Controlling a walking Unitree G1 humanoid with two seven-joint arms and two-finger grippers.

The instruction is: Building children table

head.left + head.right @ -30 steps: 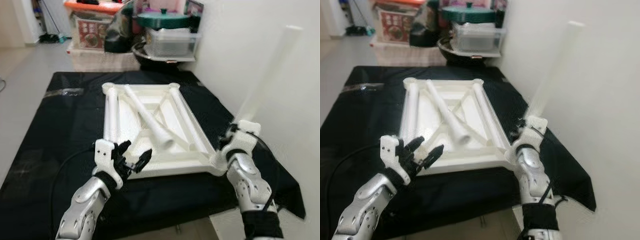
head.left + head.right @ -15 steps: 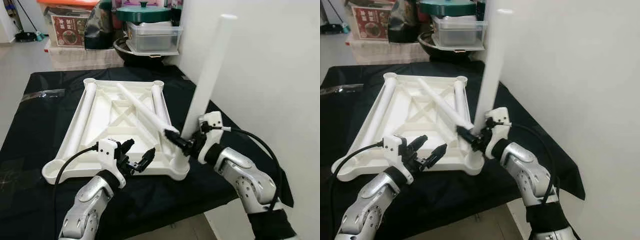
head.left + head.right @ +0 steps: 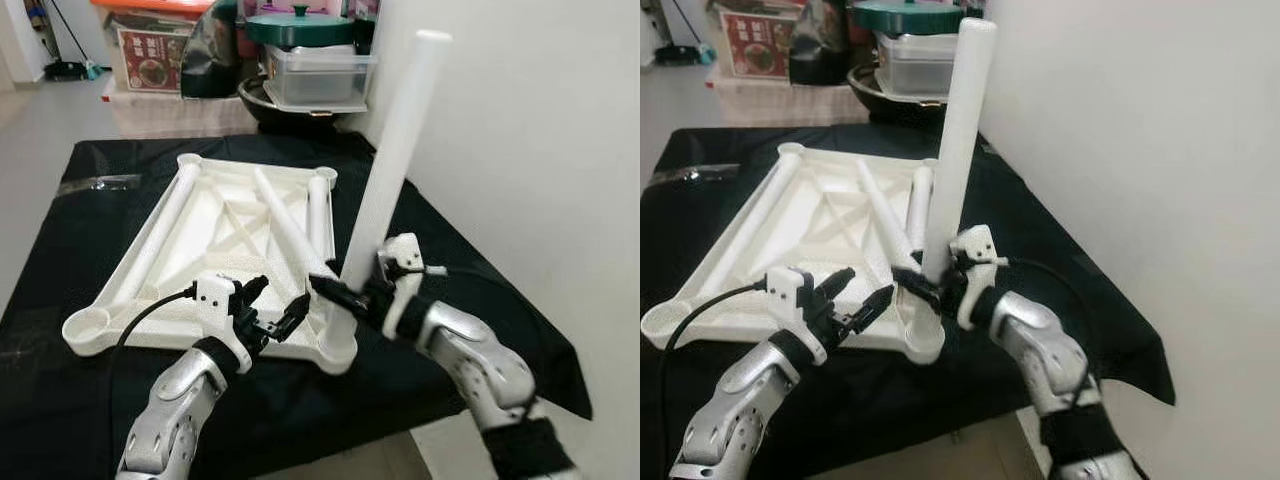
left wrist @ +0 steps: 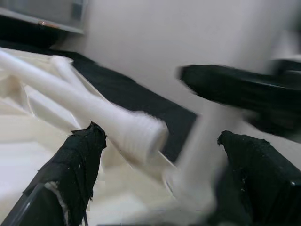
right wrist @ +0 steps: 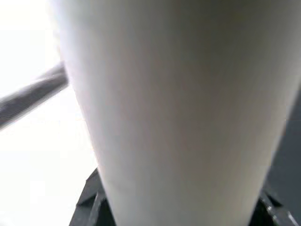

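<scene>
Left eye view – table part: upturned white plastic children's tabletop (image 3: 215,255), ribbed underside up, flat on black cloth-covered surface (image 3: 90,400).
Left eye view – held leg: long white plastic tube leg (image 3: 392,165), near upright, tilted slightly toward the wall; lower end at the near-right corner socket (image 3: 338,352) of the tabletop.
Left eye view – right gripper (image 3: 345,297): black fingers clamped round the lower part of the held leg, just above the socket.
Left eye view – left gripper (image 3: 272,308): fingers spread, holding nothing, over the near edge of the tabletop, just beside the socket.
Left eye view – key relation: long axis of held leg roughly in line with the socket below; right arm carries the part, left arm nearer the tray's loose legs. Judgement: seating and turning the leg in the socket comes next; tilt risks a crooked start.
Right eye view – tray contents: three more white legs lying inside the upturned tabletop; one threaded-end leg (image 3: 880,225) lying diagonally, end toward the left gripper.
Right eye view – background: clear lidded plastic box (image 3: 915,65) beyond the cloth, contents not discernible.
Left wrist view – left fingertips (image 4: 84,150): apart; ribbed threaded end (image 4: 141,134) of the diagonal leg between them, not touched.
Right wrist view – grip: held leg close before the lens, blurred.
</scene>
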